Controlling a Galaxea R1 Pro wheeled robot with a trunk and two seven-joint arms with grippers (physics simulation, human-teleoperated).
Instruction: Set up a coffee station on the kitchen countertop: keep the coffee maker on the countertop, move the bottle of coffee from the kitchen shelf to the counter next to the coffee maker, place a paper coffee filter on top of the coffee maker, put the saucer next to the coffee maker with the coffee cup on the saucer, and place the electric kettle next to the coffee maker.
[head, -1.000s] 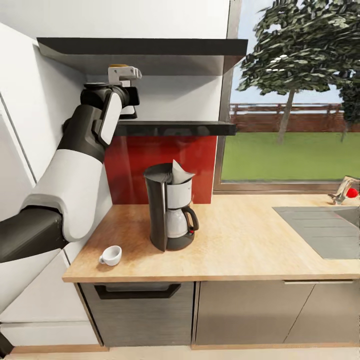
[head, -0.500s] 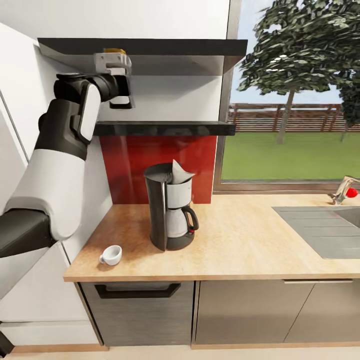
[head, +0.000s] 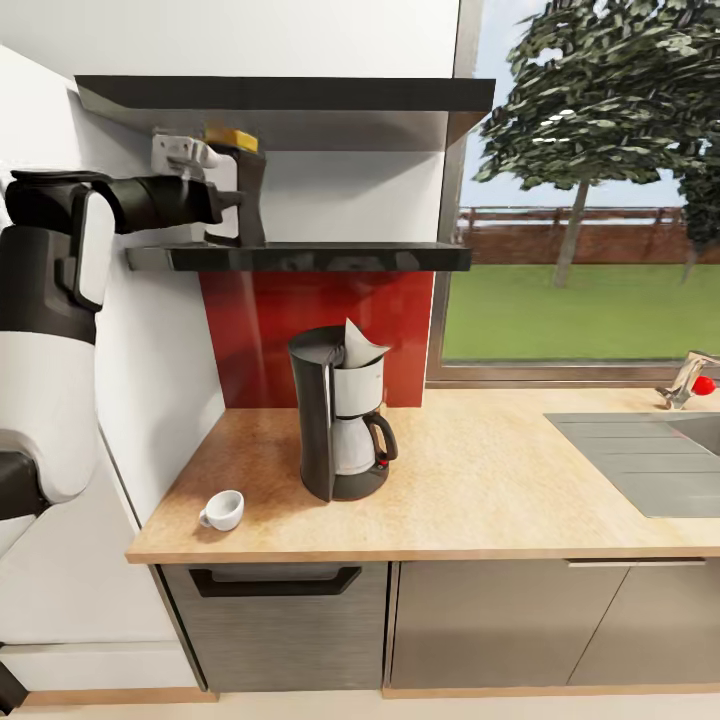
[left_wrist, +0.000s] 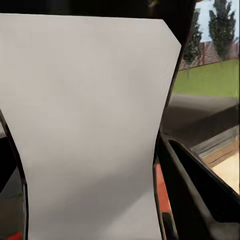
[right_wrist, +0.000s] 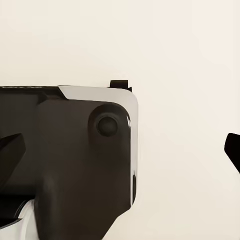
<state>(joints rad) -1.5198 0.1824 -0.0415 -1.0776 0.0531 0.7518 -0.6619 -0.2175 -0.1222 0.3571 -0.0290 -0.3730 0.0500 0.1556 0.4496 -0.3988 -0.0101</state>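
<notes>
The bottle of coffee (head: 244, 192), dark with a white label and an orange-brown cap, is at the left end of the lower black kitchen shelf (head: 340, 257), its base at the board. My left gripper (head: 228, 195) reaches in from the left and is shut on it. The white label (left_wrist: 90, 125) sits right in front of the left wrist camera, with one dark finger (left_wrist: 195, 190) beside it. The coffee maker (head: 340, 415) stands on the countertop (head: 480, 480) with a paper coffee filter (head: 360, 348) on top. The coffee cup (head: 222, 510) sits near the counter's front left corner. My right gripper (right_wrist: 120, 150) hangs open above the pale floor. Saucer and electric kettle are out of view.
A second black shelf (head: 280, 95) hangs close above the bottle. A red backsplash (head: 300, 330) is behind the coffee maker. A sink (head: 650, 460) with a tap (head: 688, 380) is at the counter's right, under a window. Drawers and cabinets are below the counter.
My left arm's elbow has swung far to the left. The gripper and bottle rose a little half a second ago and are now lower, at the shelf board.
</notes>
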